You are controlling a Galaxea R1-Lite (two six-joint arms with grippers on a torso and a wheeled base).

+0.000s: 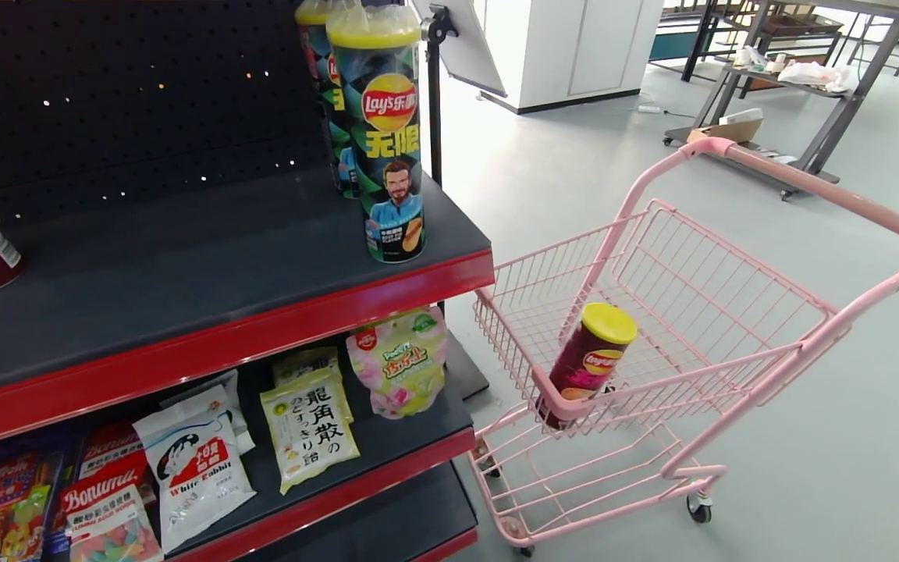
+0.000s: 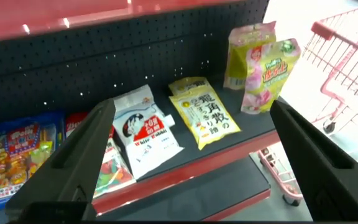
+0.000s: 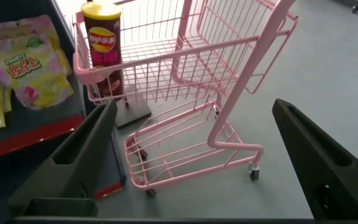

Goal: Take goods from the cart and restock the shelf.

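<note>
1. I saw the pink cart parked just beside the end of the shelf.
2. The purple chip can, capped with a yellow lid, stood inside the cart's basket, in the corner nearest the shelf.
3. The right gripper hung near the cart, apart from the can, its fingers spread and empty.
4. The left gripper hung off to the cart's side, facing the snack bags, its fingers spread and empty.
5. Green chip cans stood on the shelf end nearest the cart.

green cans – 2 | red cans – 2 | cart – 1 | yellow bags – 2 | pink pouches – 2
</note>
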